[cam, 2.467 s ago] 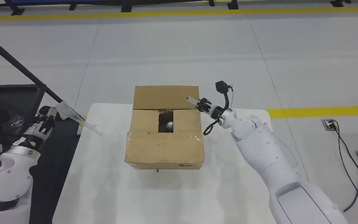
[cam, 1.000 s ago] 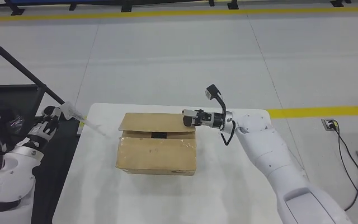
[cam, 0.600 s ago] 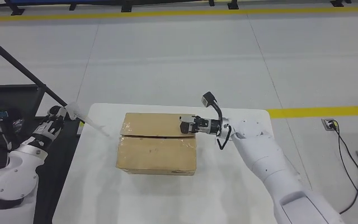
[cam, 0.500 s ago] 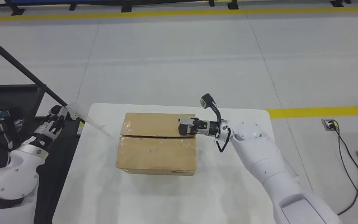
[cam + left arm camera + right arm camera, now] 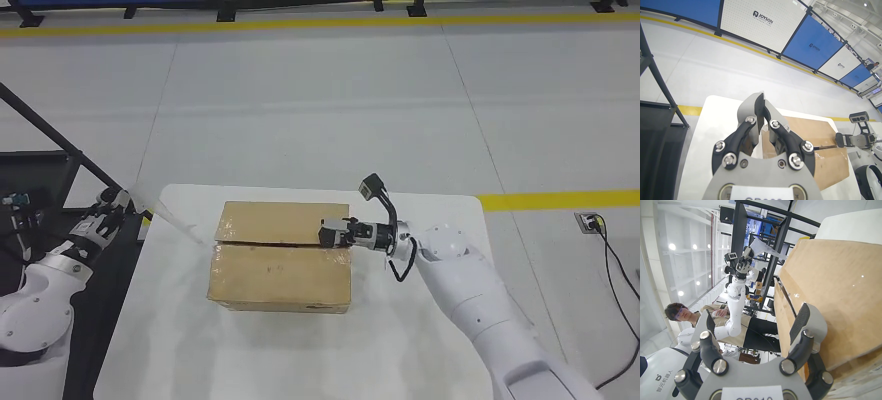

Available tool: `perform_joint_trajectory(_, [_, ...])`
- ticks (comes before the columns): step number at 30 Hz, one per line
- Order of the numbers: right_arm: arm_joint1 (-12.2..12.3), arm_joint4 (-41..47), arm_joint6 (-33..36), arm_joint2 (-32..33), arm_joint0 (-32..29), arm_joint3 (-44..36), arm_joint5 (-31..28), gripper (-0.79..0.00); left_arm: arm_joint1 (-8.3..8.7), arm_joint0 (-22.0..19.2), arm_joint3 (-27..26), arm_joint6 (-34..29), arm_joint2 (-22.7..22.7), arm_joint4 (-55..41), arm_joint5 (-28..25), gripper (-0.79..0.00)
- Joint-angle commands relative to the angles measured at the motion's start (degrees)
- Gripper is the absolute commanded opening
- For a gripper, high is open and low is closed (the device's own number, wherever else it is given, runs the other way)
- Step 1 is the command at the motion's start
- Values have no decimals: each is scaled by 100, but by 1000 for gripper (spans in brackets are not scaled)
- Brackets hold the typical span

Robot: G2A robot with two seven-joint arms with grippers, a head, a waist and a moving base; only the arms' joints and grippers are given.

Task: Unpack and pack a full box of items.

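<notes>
A brown cardboard box [image 5: 280,260] stands in the middle of the white table [image 5: 170,330], both top flaps down with a narrow seam between them. My right gripper [image 5: 328,234] is open at the seam's right end; in the right wrist view [image 5: 754,317] one finger [image 5: 802,321] lies on the box top [image 5: 829,285]. My left gripper [image 5: 118,200] hovers off the table's left edge, shut on a clear plastic sheet [image 5: 170,218] that trails toward the box. The left wrist view has its fingers pressed together [image 5: 762,106], with the box [image 5: 810,128] beyond.
A black metal rack [image 5: 40,130] stands left of the table, close to my left arm. Bare tabletop lies in front of the box and on both sides of it. A yellow floor line [image 5: 560,200] runs behind the table.
The box was open with its far flap up and contents showing; now its flaps are down and it sits slightly further left. My right gripper moved onto the top. The left arm edged toward the table.
</notes>
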Motion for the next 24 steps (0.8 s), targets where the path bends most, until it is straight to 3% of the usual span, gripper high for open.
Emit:
perform_joint_trajectory(1, [11, -30, -31, 11, -32, -49, 41, 0, 2, -6, 4, -4, 6, -2, -12, -785])
perform_joint_trajectory(24, [19, 35, -265, 79, -371, 139, -134, 0, 27, -134, 21, -79, 87, 85, -15, -785])
